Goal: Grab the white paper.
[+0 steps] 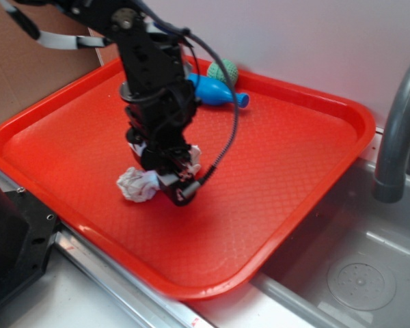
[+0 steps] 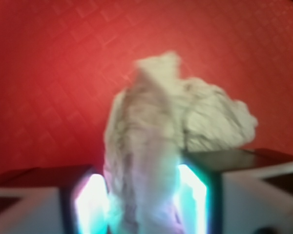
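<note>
At the left of the exterior view, the crumpled white wad of thin, wrinkled tissue paper [image 1: 142,183] lies on the red textured plastic tray [image 1: 273,164], in its front-left part. One end of the white paper sticks out to the left, and the rest runs under and between the fingers of the black end effector [image 1: 169,179], which stands over it pointing down at the tray floor. The wrist view, though blurred, shows the end effector [image 2: 142,204] pinching the white paper [image 2: 156,146], a finger pressed against each side of the wad. Further right, near the tray's far rim, a small blue plastic bottle [image 1: 219,91] lies on its side, touching a green knitted ball [image 1: 223,70] behind it. At the far right a grey metal faucet [image 1: 398,130] curves over a grey sink basin [image 1: 355,273].
</note>
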Tool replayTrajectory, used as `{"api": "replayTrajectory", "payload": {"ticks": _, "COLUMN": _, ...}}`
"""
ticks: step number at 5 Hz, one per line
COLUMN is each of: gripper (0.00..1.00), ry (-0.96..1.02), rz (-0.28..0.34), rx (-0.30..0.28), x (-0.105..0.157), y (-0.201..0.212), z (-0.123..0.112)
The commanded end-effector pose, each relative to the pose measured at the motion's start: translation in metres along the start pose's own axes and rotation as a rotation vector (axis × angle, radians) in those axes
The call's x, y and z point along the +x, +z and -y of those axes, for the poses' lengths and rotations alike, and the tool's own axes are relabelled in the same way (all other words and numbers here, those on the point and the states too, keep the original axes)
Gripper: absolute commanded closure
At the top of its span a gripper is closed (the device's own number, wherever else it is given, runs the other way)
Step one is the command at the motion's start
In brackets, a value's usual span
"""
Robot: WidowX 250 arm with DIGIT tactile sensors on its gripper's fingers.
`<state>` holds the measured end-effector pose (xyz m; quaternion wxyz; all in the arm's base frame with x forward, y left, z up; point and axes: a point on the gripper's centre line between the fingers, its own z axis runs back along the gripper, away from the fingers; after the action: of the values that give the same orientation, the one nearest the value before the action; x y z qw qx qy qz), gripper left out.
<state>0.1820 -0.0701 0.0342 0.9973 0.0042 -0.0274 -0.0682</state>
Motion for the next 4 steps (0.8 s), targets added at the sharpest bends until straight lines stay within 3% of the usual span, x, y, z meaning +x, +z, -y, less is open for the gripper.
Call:
{"api": "replayTrajectory", "payload": {"ticks": 1, "gripper": 1.0, "ry": -0.007, "rz": 0.038, "rx": -0.071, "x": -0.005, "y": 0.007, "z": -0.015}}
{"api": "replayTrajectory", "payload": {"ticks": 3, "gripper": 1.0, "ry": -0.042, "rz": -0.007, "rx": -0.018, "x": -0.001, "y": 0.001, "z": -0.007}}
{"api": "replayTrajectory", "payload": {"ticks": 4, "gripper": 1.0, "ry": -0.05, "rz": 0.006, "rx": 0.018, "x": -0.004, "y": 0.038, "z": -0.017}}
